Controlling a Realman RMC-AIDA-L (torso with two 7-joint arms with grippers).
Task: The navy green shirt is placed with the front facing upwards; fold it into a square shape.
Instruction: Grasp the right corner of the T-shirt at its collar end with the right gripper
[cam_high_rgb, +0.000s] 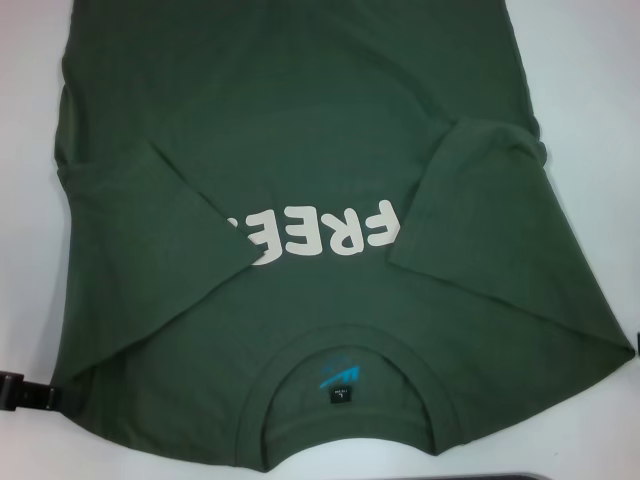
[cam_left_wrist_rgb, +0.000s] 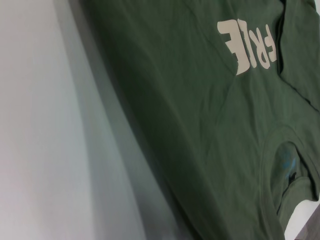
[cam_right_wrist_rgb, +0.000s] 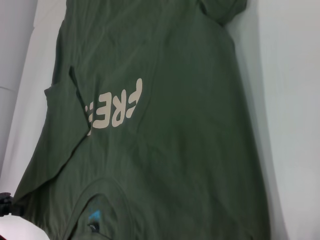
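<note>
Now, you have the navy green shirt (cam_high_rgb: 300, 150) lying front up on the white bench (cam_high_rgb: 590, 60), collar (cam_high_rgb: 345, 405) at the near edge and hem running off the far side of the head view, with both sleeves already turned in over the chest: the left sleeve (cam_high_rgb: 170, 215) covers the last letter of the pale lettering (cam_high_rgb: 320, 232), and the right sleeve (cam_high_rgb: 465, 205) lies just beside its first letter. The risk from here, as I judge it, lies in those loose sleeve flaps. If you lift a side edge or the hem unevenly, a flap can slide back out or bunch up, and the fold will come out skewed rather than square. The cloth also wrinkles around the left shoulder, so a pinch there may catch only the top layer and leave the body behind. The collar sits very close to the near bench edge, so a pull toward you could drag it over. As for the fingers, you cannot fully tell their state: only a dark part of the left gripper (cam_high_rgb: 22, 392) shows at the near left corner of the head view, at the shirt's shoulder edge and apparently holding it, and just the tip of the right gripper is visible at the right edge of that view.
</note>
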